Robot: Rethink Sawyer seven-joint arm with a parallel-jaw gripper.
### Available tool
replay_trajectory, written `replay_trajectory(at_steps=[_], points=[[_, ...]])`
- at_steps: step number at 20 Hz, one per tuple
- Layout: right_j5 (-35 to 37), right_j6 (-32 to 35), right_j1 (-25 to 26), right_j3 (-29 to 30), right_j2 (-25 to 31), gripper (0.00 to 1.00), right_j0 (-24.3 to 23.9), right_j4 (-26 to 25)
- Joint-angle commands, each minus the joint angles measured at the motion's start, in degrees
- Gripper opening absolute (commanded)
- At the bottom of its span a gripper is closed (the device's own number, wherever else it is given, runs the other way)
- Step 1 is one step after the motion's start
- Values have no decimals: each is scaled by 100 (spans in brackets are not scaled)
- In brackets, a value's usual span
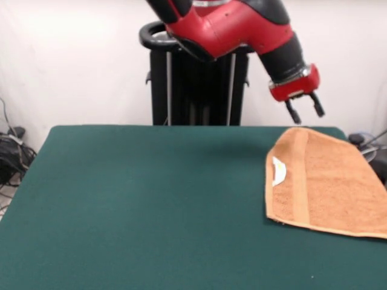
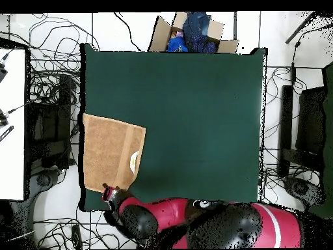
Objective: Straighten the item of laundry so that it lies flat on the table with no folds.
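The gripper [image 1: 305,111] hung open and empty above the towel [image 1: 329,184], which lay on the table [image 1: 145,199], white tag [image 1: 279,171] showing.

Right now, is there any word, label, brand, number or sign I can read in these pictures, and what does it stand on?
None can be read.
White care tag on the towel: any print too small to read.
Arm and gripper: no legible marking.
Cardboard box beyond the table: no readable text.
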Motion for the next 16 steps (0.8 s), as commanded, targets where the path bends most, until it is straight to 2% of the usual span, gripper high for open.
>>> replay_trajectory(at_steps=[1, 4, 7, 9, 13, 16], points=[[-1084, 403, 863, -733, -992, 100, 368, -735], [-1736, 336, 1188, -887, -1426, 100, 829, -750], [-1741, 216, 1337, -1027, -2100, 100, 1540, -208], [-1635, 181, 1314, -1121, -2358, 100, 1859, 122], [-1619, 214, 1221, -1353, -2688, 100, 2209, 419], [-1691, 366, 1144, -1442, -2751, 100, 2241, 448]])
